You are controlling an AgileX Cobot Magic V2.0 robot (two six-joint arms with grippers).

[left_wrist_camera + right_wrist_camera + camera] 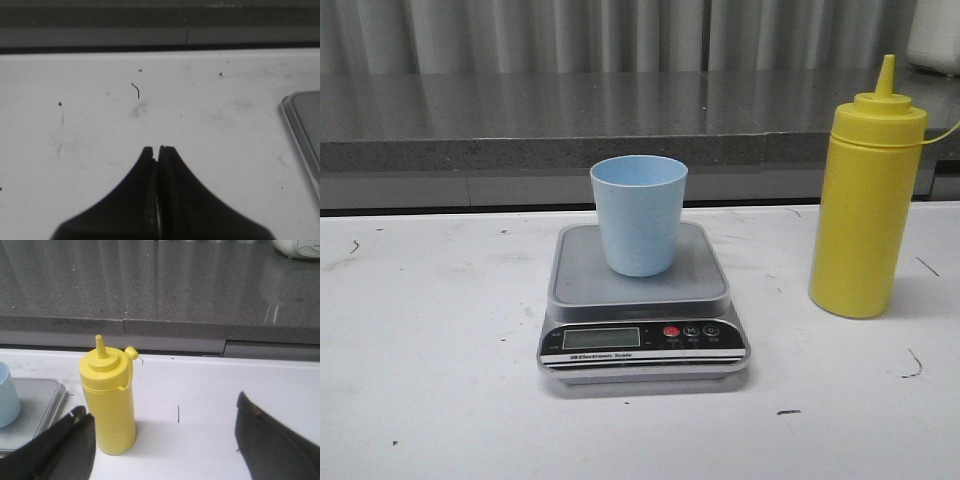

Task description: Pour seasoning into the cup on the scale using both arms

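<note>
A tall yellow squeeze bottle of seasoning (866,200) stands upright on a white table (430,400), its cone-shaped nozzle pointing straight up and a small cap hanging from a loop at its collar. In the right wrist view the same bottle (108,400) sits ahead of the right gripper (162,432), closer to one dark finger (65,445) than to the other and not touched by either; the two fingers are spread wide apart with nothing between them. To the bottle's left in the front view, well apart from it, a flat silver-grey scale (642,305) rests on the table, with an LCD display, a red button and a black front strip along its near edge. A small light blue cup (638,214) stands upright on the scale's platform, roughly centred, its mouth open upward. From the right wrist camera, only an edge of the cup and a corner of the scale show off to the side of the near finger. The left gripper (159,150) hovers over bare, scuffed tabletop, its two black fingers pressed together at the tips and clamping nothing; a rounded corner of the scale (302,130) lies off to one side, well clear of it. Behind the table runs a grey speckled counter ledge (520,120).
</note>
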